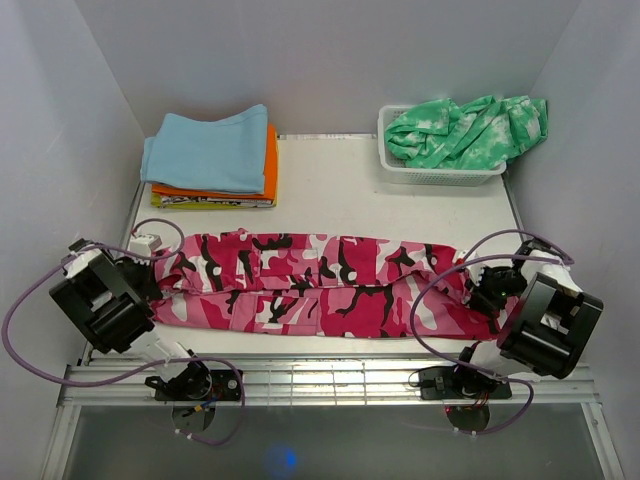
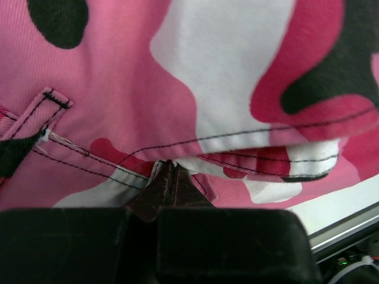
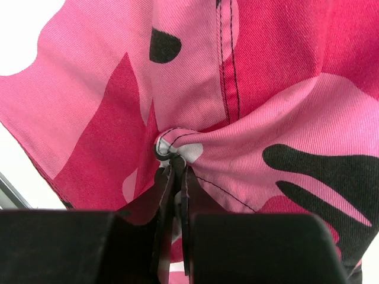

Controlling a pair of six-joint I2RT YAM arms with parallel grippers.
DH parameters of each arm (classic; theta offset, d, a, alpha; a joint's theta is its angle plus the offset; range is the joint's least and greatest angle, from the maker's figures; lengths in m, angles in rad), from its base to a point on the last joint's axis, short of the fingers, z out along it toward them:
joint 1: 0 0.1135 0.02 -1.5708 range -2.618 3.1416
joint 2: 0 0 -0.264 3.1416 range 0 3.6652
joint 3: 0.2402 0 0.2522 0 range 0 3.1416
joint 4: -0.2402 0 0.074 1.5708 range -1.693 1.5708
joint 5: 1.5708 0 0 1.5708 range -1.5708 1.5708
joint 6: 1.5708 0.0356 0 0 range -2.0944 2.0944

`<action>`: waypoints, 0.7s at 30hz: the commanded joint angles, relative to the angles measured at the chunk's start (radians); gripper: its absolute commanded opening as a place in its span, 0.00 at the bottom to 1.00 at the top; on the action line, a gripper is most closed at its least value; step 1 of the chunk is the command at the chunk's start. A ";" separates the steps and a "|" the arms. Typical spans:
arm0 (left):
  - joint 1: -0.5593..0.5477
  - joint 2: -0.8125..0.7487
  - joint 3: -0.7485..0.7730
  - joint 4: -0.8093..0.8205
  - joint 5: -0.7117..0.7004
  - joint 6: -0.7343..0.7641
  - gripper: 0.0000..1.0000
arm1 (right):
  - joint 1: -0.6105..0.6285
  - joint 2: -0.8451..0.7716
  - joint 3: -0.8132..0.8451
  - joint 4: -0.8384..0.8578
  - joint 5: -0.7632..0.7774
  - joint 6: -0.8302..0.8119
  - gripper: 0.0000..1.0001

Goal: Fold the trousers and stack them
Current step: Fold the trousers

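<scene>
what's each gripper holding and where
The pink camouflage trousers: left gripper pinches a seamed edge at one end, right gripper a bunched fold at the other.

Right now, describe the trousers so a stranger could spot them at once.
On the white table, look along the near edge. The trousers lie stretched out there: the only pink camouflage, unlike the plain folded stack and the green tie-dye garment behind.
</scene>
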 commanded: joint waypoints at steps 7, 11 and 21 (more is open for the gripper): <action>0.002 0.123 0.045 0.164 -0.191 -0.167 0.00 | -0.017 0.175 -0.027 0.278 0.307 0.067 0.08; 0.002 0.151 0.055 0.179 -0.253 -0.186 0.00 | -0.030 0.241 0.000 0.339 0.358 0.102 0.08; -0.011 0.210 0.205 0.150 -0.205 -0.243 0.00 | -0.063 0.313 0.345 0.257 0.306 0.179 0.08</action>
